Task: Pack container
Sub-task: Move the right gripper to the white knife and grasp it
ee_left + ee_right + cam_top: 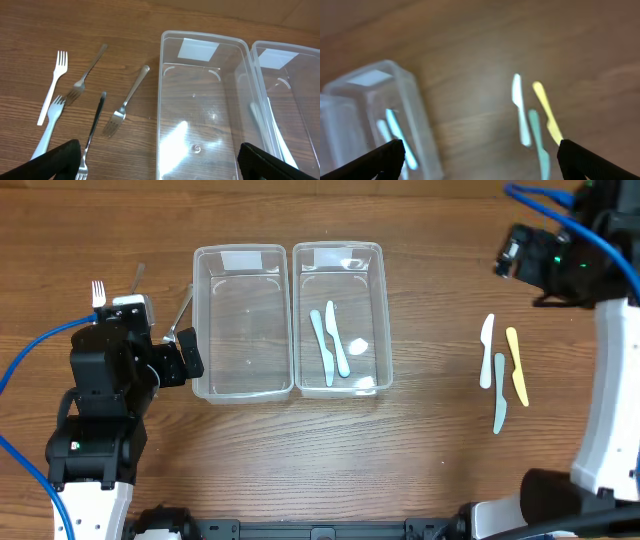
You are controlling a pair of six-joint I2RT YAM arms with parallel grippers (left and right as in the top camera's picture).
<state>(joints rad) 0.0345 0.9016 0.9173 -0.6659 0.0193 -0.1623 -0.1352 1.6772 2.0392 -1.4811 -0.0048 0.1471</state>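
Holding: left pincer (pixel 159 150) and right pincer (pixel 480 147) were both spread wide, carrying nothing.
Left container (pixel 243 330): stood bare inside.
Right container (pixel 355 290): two pale knives (pixel 333 345) lay in it.
Unpacked: five forks (pixel 125 102) and three loose knives (pixel 499 392) lay on the surface (pixel 420 460).

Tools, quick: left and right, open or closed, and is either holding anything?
Left tool: open, holding nothing.
Right tool: open, holding nothing.
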